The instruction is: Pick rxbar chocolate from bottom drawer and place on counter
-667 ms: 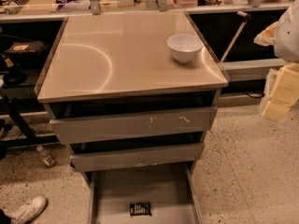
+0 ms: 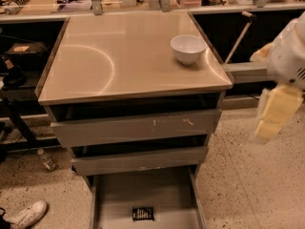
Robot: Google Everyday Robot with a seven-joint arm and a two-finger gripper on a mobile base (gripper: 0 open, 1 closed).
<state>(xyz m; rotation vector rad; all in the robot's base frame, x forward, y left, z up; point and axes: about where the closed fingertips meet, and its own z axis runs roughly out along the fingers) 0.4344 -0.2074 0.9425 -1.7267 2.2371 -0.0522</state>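
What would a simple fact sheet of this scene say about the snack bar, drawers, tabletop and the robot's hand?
bottom drawer: pulled open, lowest of three
rxbar chocolate: lying flat on that drawer's floor
counter: tan top, carrying a white bowl on its right side
gripper: in the air to the right of the cabinet, well away from the bar

Qty list:
- 1x square tan-topped cabinet, rounded corners.
- 1x round white bowl.
- 3x grey metal drawers total: 2x scuffed-front drawers, 1x deep tray-like bottom drawer.
- 1x flat black rect. wrapper w/ pale lettering, the rxbar chocolate.
- 1x pale yellow gripper, at right edge of view, off the cabinet's right side.
- 1x white shoe.
- 1x small bottle.
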